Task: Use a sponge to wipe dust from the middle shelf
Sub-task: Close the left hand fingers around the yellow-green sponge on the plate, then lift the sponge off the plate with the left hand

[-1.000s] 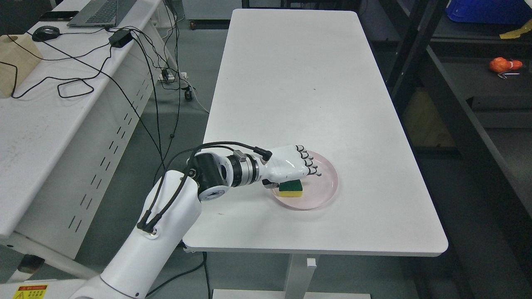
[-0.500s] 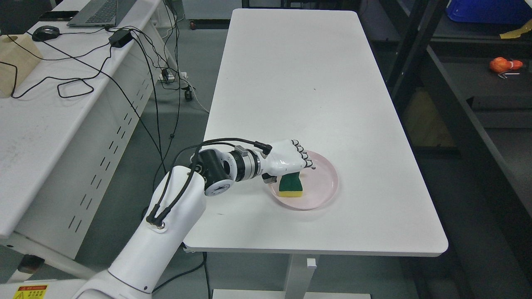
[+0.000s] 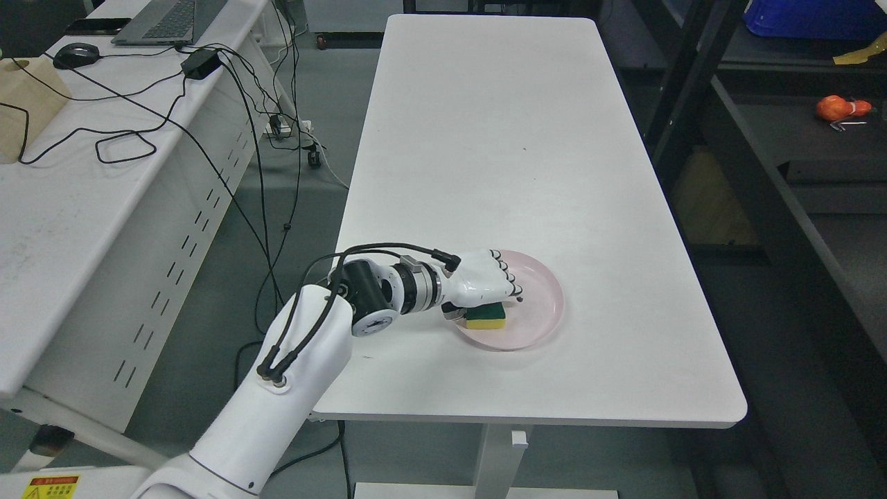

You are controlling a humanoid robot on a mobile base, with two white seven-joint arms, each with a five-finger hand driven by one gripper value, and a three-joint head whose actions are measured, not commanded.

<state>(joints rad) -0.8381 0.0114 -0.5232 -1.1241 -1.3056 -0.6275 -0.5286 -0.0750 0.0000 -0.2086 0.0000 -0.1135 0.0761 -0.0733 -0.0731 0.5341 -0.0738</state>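
— Sponge (image 3: 485,317) first: where does it sit?

— On the near-left part of the pink plate (image 3: 537,305), lying fairly flat, its yellow side facing the camera and a strip of green scouring layer showing on top. The left hand (image 3: 481,281) covers most of it.

— And the fingers?

— The fingers (image 3: 509,281) curl down over the top of the sponge, dark tips pointing toward the plate's centre. A thumb-side part shows low at the sponge's left end. They look closed around it, gripping the sponge from above. Whether the sponge rests on the plate or is just clear of it, I cannot tell.

— Move outward from there.

— The white palm runs back to a metal wrist collar, then a black joint, with black cables looping over the top of the forearm. The left arm (image 3: 277,388) comes in from the lower left, crossing the near-left corner of the white table (image 3: 499,138).

— What surrounds the plate?

— Bare tabletop on every side; the plate lies near the front edge, somewhat right of the arm. Left of the table, across a gap of grey floor with trailing cables (image 3: 263,138), stands a white desk (image 3: 83,208) carrying a laptop (image 3: 166,21), a mouse (image 3: 76,54) and a wooden box (image 3: 24,104).

— And to the right?

— A dark shelving unit (image 3: 776,194). An orange object (image 3: 840,109) lies on one of its levels, and a blue bin (image 3: 818,17) sits higher up at the top edge.
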